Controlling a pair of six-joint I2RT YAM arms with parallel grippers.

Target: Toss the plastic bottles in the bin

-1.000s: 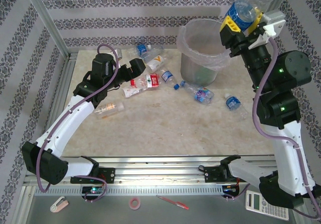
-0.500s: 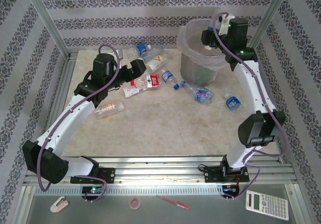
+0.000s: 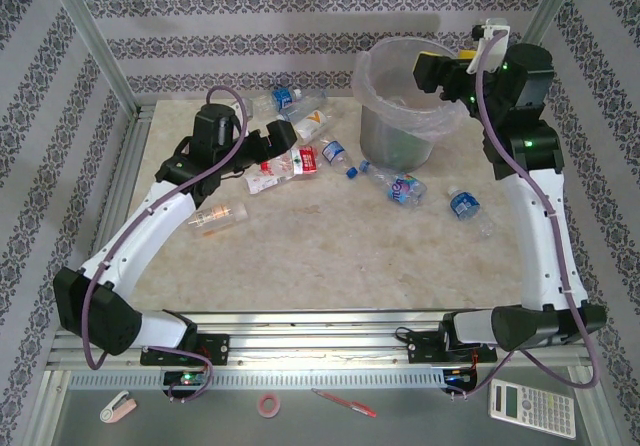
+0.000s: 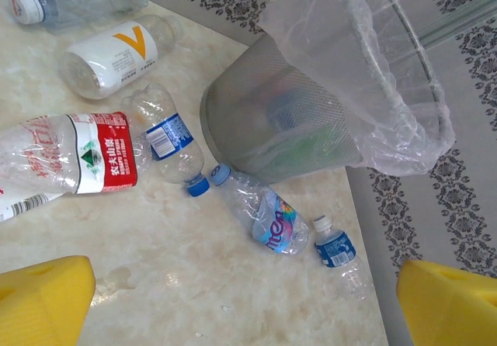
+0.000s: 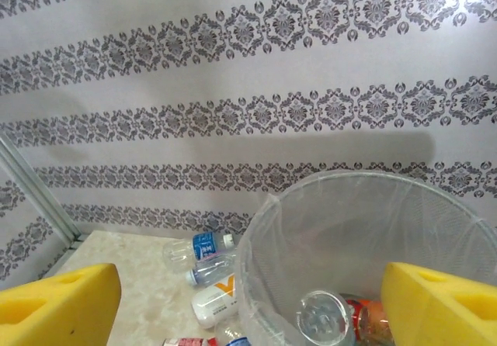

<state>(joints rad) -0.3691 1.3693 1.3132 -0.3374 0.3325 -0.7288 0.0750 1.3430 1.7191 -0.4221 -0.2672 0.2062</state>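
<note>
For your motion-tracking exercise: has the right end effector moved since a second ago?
Yes. The right end effector has moved leftward, from beside the bin to above its right rim.

Top view high, looking down, wrist views closer, all sharing the bin

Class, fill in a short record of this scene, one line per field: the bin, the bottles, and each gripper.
bin: upright, bag-lined, at the far side of the table
inside bin: a clear bottle lying among others
on table: several bottles on their sides, including a red-labelled bottle
left gripper: open, empty, near the red-labelled bottle
right gripper: open, empty, over the bin's rim
</note>
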